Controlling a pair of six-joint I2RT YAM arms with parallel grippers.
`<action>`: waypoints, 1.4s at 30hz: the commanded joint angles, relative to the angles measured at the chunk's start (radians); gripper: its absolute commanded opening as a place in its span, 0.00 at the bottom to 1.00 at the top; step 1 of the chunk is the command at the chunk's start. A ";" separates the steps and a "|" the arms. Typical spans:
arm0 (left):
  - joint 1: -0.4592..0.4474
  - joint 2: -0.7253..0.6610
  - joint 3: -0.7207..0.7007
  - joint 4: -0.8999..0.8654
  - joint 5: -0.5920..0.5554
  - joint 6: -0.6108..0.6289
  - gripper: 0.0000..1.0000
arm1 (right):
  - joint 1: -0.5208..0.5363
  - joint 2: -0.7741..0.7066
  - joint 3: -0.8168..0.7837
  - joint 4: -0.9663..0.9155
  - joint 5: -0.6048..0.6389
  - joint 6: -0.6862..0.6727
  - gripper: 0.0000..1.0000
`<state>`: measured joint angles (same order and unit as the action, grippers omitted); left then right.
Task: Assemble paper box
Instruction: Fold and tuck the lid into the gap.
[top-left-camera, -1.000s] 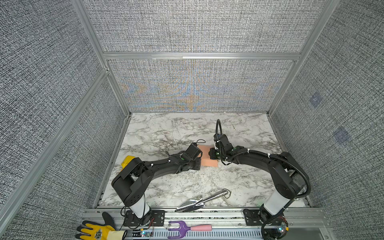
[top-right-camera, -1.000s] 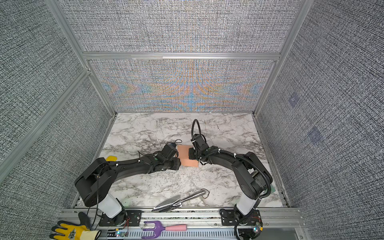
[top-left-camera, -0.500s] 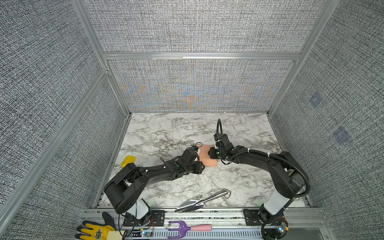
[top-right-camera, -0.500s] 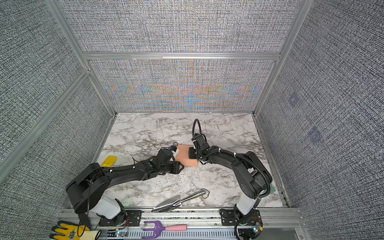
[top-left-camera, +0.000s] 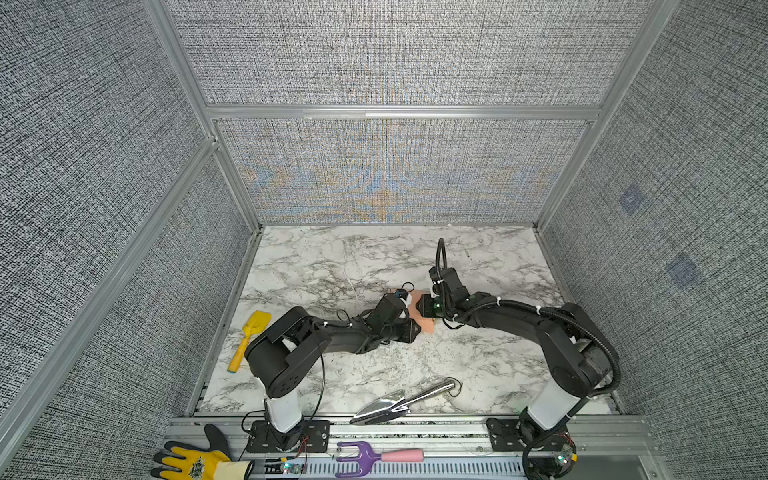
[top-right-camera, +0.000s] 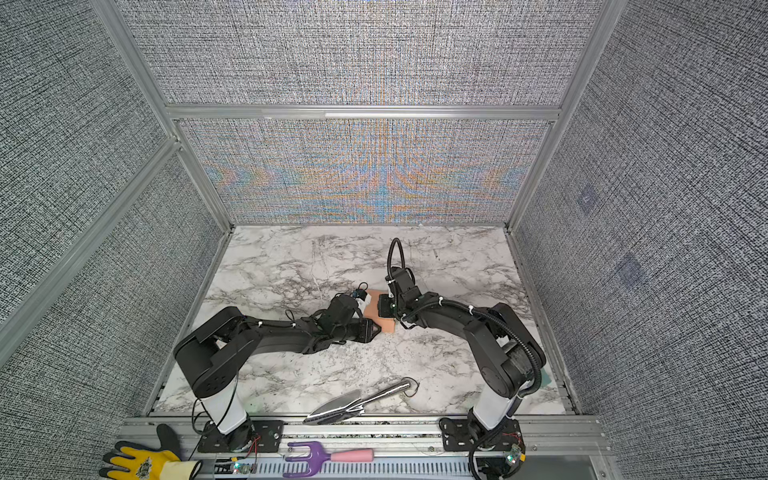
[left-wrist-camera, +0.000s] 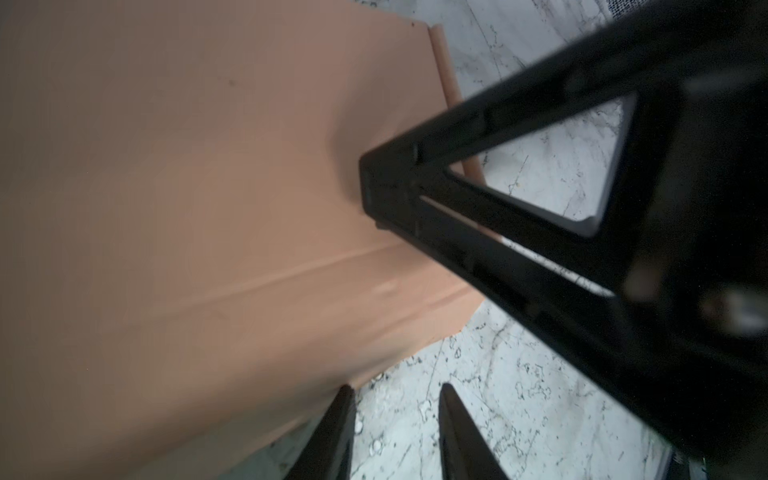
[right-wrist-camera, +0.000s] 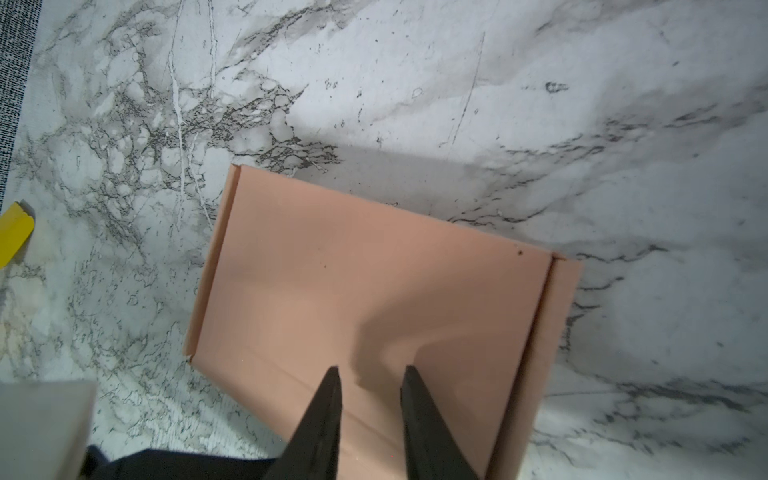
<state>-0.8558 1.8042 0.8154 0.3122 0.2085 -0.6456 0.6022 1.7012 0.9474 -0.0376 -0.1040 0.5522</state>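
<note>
The paper box (top-left-camera: 424, 323) (top-right-camera: 389, 325) is a salmon-pink folded box lying closed and flat on the marble table (top-left-camera: 478, 357), mid-table between both arms. In the left wrist view the box (left-wrist-camera: 208, 208) covers much of the left side. My left gripper (left-wrist-camera: 395, 390) (top-left-camera: 411, 332) sits low at the box's near left corner. It is open, with a narrow gap holding only marble and one finger (left-wrist-camera: 338, 415) against the box edge. My right gripper (right-wrist-camera: 371, 370) (top-left-camera: 426, 305) rests its tips on the box's top panel (right-wrist-camera: 374, 282), jaws slightly apart with nothing between them.
A yellow toy shovel (top-left-camera: 249, 336) lies by the left wall. A metal trowel (top-left-camera: 399, 401) lies near the front edge. A purple fork with a pink handle (top-left-camera: 374, 457) and a yellow glove (top-left-camera: 195, 463) sit on the front rail. Grey fabric walls enclose the table.
My left gripper has narrowed and slid from the box's left side toward its near corner, and that arm's elbow has shifted. The right arm and the box have stayed put.
</note>
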 joint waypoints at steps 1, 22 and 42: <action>0.001 0.030 0.026 0.025 -0.047 0.012 0.37 | 0.001 -0.003 -0.012 -0.083 -0.033 0.025 0.28; 0.000 -0.064 -0.085 0.143 -0.101 0.020 0.38 | -0.007 -0.022 0.021 -0.078 -0.058 0.032 0.29; 0.010 -0.111 -0.090 -0.056 -0.217 0.117 0.38 | -0.216 0.136 0.256 -0.125 -0.154 -0.037 0.29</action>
<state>-0.8520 1.6924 0.7136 0.3302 0.0521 -0.5575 0.3954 1.8153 1.1870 -0.1535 -0.2211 0.5343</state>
